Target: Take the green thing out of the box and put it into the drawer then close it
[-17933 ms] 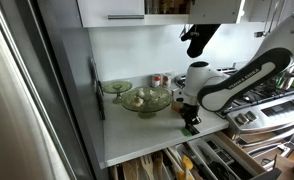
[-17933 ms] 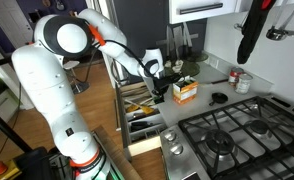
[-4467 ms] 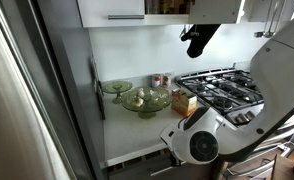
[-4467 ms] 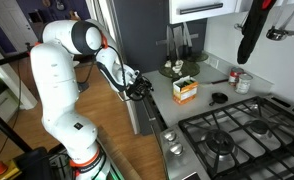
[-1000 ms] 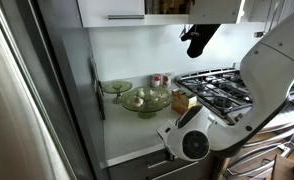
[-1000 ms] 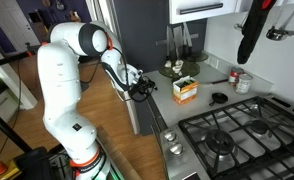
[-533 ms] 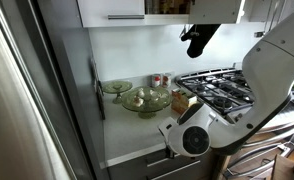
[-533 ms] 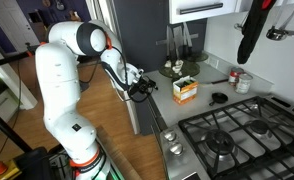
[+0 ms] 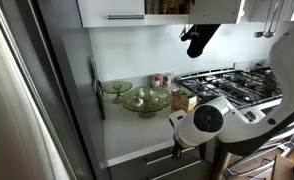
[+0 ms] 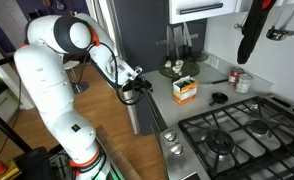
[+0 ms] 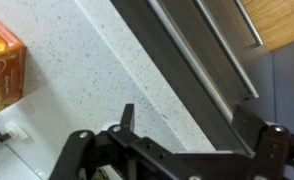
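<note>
Hovering just in front of the shut drawer (image 11: 187, 60), the gripper (image 10: 138, 86) holds its fingers apart, empty; the box (image 10: 185, 90) sits on the counter (image 11: 87, 90) above the drawer; the green thing is out of sight.

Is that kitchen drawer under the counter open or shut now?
Shut. The drawer front sits flush under the counter edge, and no utensils show inside.

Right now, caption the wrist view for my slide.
Open gripper by the closed drawer; orange box on speckled counter.
</note>
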Controlling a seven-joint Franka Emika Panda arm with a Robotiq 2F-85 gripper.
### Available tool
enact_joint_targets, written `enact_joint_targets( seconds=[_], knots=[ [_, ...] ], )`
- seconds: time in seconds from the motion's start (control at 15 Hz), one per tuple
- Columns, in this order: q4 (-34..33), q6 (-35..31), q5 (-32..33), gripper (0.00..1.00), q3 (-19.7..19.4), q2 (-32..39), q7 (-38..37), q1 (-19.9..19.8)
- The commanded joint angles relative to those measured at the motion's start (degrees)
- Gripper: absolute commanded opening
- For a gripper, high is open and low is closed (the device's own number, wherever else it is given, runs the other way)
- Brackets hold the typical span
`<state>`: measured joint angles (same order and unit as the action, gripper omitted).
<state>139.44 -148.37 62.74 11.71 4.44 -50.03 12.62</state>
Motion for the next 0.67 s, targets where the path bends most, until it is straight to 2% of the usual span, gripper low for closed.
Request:
enact_joint_targets(
  seconds=[0.0, 0.27, 0.6],
  knots=[
    [7.7, -3.8, -10.4, 1.00, 0.1, -8.2, 3.8, -0.5],
    [13.0, -4.3, -22.6, 1.00, 0.1, -15.9, 8.3, 0.0],
    [16.3, -1.2, -38.5, 1.00, 1.3, -24.8, 14.9, 0.1]
  ],
)
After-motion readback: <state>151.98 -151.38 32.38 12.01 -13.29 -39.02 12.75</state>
